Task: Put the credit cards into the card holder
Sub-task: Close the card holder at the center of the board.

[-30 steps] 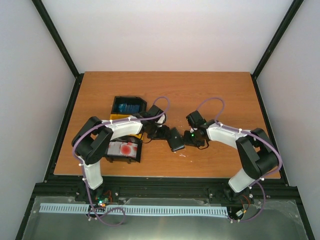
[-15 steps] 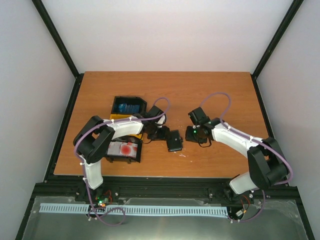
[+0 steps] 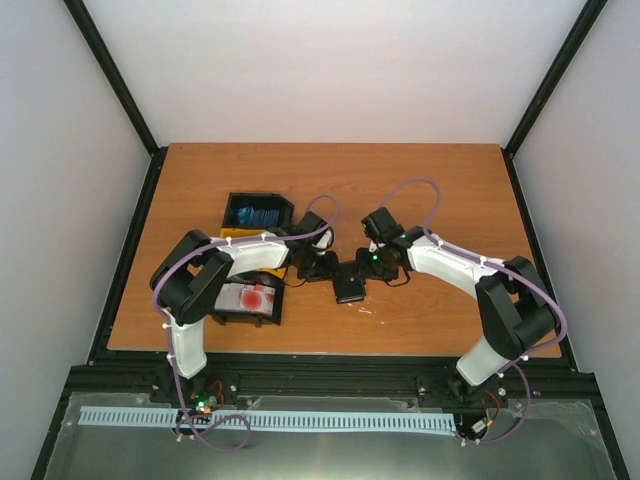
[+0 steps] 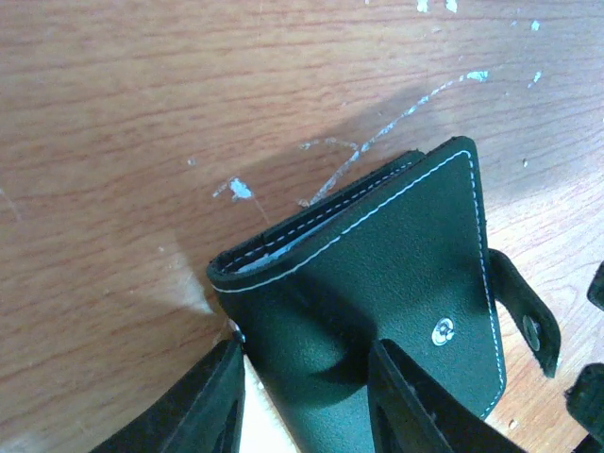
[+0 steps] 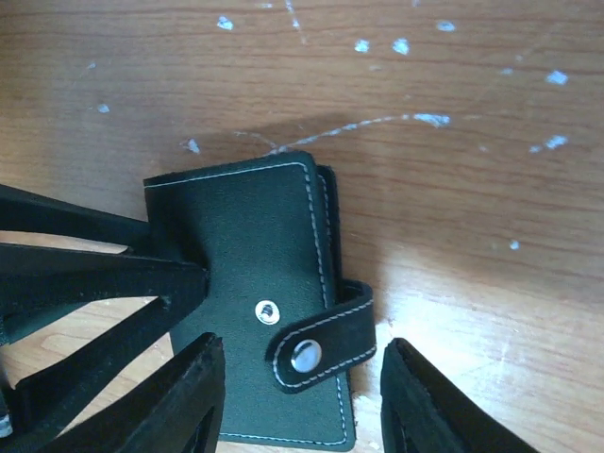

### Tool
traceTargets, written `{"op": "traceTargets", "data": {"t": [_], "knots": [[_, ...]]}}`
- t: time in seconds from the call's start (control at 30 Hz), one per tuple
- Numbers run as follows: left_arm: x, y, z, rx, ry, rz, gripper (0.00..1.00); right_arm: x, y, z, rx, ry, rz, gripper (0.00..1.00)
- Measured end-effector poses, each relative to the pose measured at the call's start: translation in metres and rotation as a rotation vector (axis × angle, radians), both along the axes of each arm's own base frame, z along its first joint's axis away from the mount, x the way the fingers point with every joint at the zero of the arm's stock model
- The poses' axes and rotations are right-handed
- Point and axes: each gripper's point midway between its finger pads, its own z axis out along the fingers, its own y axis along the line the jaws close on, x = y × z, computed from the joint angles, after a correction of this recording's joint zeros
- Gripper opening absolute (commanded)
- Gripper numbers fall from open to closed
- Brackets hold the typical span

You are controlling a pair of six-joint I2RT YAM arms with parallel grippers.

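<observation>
The surface (image 3: 430, 190) is an orange-brown wooden board, and the wrist views show it marked with small white flecks and thin scratches (image 5: 415, 120). White walls (image 3: 330, 70) close it in on three sides, with black frame bars (image 3: 115, 75) at the corners.

At the left stand two black and yellow bins. The far bin (image 3: 260, 198) holds blue credit cards (image 3: 258, 216). The near bin (image 3: 245, 320) holds a white card with red blotches (image 3: 250, 298).

The card holder (image 3: 349, 283) lies folded near the middle of the surface, between the two arms. Its snap tab (image 5: 321, 344) lies loose over the cover and is not fastened.

The left jaws are at one end of the card holder. One of the left fingers (image 4: 203, 411) is at its edge and the other is over its cover. I cannot tell whether they really clamp it.

The right jaws are released. The right fingers (image 5: 193, 406) stand wide apart above the tab end of the card holder and grasp nothing.
</observation>
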Motion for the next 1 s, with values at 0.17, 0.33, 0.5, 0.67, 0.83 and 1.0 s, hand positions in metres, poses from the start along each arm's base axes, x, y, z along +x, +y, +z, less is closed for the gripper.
{"op": "traceTargets", "data": {"t": [0.17, 0.33, 0.5, 0.67, 0.83, 1.0], "knots": [[0.000, 0.000, -0.001, 0.000, 0.005, 0.008, 0.36, 0.006, 0.006, 0.000, -0.035, -0.005, 0.010, 0.39], [0.000, 0.000, -0.001, 0.001, 0.005, 0.008, 0.37, 0.008, 0.006, -0.006, -0.087, 0.001, 0.017, 0.32], [0.001, -0.001, -0.001, 0.001, 0.006, 0.008, 0.37, 0.003, 0.002, -0.009, -0.123, 0.021, 0.021, 0.22], [0.001, -0.001, -0.001, 0.001, 0.005, 0.008, 0.37, 0.002, 0.004, -0.007, -0.123, 0.021, 0.026, 0.13], [0.001, -0.001, -0.001, 0.001, 0.006, 0.008, 0.37, -0.001, 0.004, -0.008, -0.127, 0.028, 0.024, 0.06], [0.001, -0.001, -0.001, 0.001, 0.005, 0.008, 0.36, -0.002, 0.000, -0.009, -0.148, 0.032, 0.014, 0.22]]}}
